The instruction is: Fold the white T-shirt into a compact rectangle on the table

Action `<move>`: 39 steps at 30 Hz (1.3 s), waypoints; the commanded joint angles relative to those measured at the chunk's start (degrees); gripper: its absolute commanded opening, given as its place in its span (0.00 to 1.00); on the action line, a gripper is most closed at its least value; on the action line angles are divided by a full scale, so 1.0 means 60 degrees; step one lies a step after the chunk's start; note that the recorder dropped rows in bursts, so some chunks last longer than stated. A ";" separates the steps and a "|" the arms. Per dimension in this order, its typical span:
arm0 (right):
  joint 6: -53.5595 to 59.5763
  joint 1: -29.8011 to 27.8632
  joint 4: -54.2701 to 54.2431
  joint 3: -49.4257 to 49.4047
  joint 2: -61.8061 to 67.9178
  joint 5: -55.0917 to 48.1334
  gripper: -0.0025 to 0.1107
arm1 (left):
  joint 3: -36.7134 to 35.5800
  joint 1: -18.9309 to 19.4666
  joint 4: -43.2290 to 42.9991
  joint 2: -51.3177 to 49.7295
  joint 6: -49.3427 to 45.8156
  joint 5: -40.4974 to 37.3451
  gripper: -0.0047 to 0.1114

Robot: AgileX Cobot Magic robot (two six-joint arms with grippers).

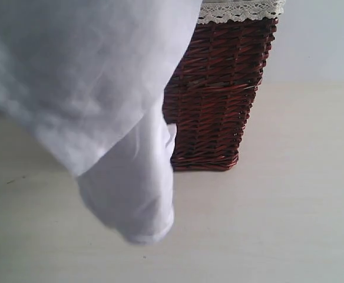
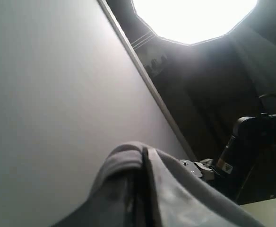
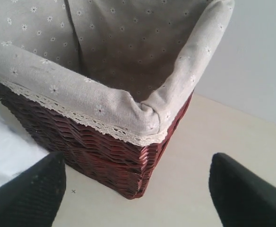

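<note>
Jaws unseen in the exterior view: the white T-shirt point(image 1: 83, 76) hangs over the table point(image 1: 290, 206), before a wicker basket point(image 1: 219, 100). Left wrist view: left gripper clamped on the bunched T-shirt. Right wrist view: right gripper point(image 3: 135, 189) gapes wide, empty, by the basket.

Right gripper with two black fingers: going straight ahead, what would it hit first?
Probably the near corner of the dark red-brown wicker basket, centred ahead of the open right gripper; depth is unclear, so possibly the pale beige table below it.
</note>
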State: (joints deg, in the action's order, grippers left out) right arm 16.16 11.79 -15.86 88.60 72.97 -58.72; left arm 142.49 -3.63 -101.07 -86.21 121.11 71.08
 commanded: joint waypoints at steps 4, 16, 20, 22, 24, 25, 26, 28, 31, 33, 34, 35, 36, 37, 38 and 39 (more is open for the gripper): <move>-0.0001 0.0029 0.0083 0.0055 -0.0703 0.0211 0.71 | -0.1837 -0.0046 0.0188 0.0326 0.0097 -0.0186 0.04; -0.0217 0.0029 0.0285 0.0055 -0.1276 0.0038 0.71 | -0.5686 0.0280 0.0188 0.0622 0.0097 -0.0186 0.04; -0.0217 0.0029 0.0265 0.0055 -0.1276 -0.0045 0.71 | -0.7078 0.0223 0.0188 0.0861 0.0097 -0.0186 0.04; -0.0217 0.0029 0.0247 0.0055 -0.1334 -0.0045 0.71 | -0.7864 0.0169 0.0188 0.1046 -0.0002 -0.0186 0.04; -0.0217 0.0029 0.0247 0.0055 -0.1383 -0.0045 0.71 | -0.8606 -0.0008 0.0188 0.1263 -0.0286 -0.0186 0.04; -0.0217 0.0029 0.0247 0.0055 -0.1403 -0.0045 0.71 | -0.8906 -0.0109 0.0188 0.1341 -0.0366 -0.0186 0.04; -0.0217 0.0029 0.0247 0.0055 -0.1443 -0.0045 0.71 | -0.9272 -0.0281 0.0188 0.1418 -0.0409 -0.0186 0.04; -0.0217 0.0029 0.0247 0.0055 -0.1524 -0.0045 0.71 | -0.9875 -0.0727 0.0188 0.1518 -0.0409 -0.0186 0.04; -0.0217 0.0029 0.0247 0.0055 -0.1613 -0.0045 0.71 | -1.0750 -0.1565 0.0188 0.1520 -0.0478 -0.0186 0.04; -0.0217 0.0029 0.0247 0.0055 -0.1682 -0.0045 0.71 | -1.1241 -0.2168 0.0188 0.1480 -0.0770 -0.0186 0.04; -0.0217 0.0029 0.0274 0.0055 -0.1712 -0.0045 0.71 | -1.1457 -0.2503 0.0188 0.1459 -0.0990 -0.0186 0.04; -0.0217 0.0029 0.0277 0.0055 -0.1725 -0.0045 0.71 | -1.1593 -0.2775 0.0188 0.1440 -0.1199 -0.0186 0.04; -0.0217 0.0029 0.0277 0.0055 -0.1725 -0.0045 0.71 | -1.1709 -0.3112 0.0188 0.1427 -0.1419 -0.0186 0.04; -0.0217 0.0029 0.0277 0.0055 -0.1725 -0.0045 0.71 | -1.1750 -0.3436 0.0188 0.1410 -0.1590 -0.0186 0.04; -0.0217 0.0029 0.0277 0.0055 -0.1725 -0.0045 0.71 | -1.1751 -0.3733 0.0188 0.1419 -0.1687 -0.0186 0.04; -0.0217 0.0029 0.0277 0.0055 -0.1725 -0.0045 0.71 | -1.1751 -0.3993 0.0188 0.1419 -0.1764 -0.0186 0.04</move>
State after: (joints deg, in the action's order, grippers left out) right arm 14.91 11.79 -14.46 88.64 62.94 -59.22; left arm 72.27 -23.73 -101.75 -78.06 112.81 70.44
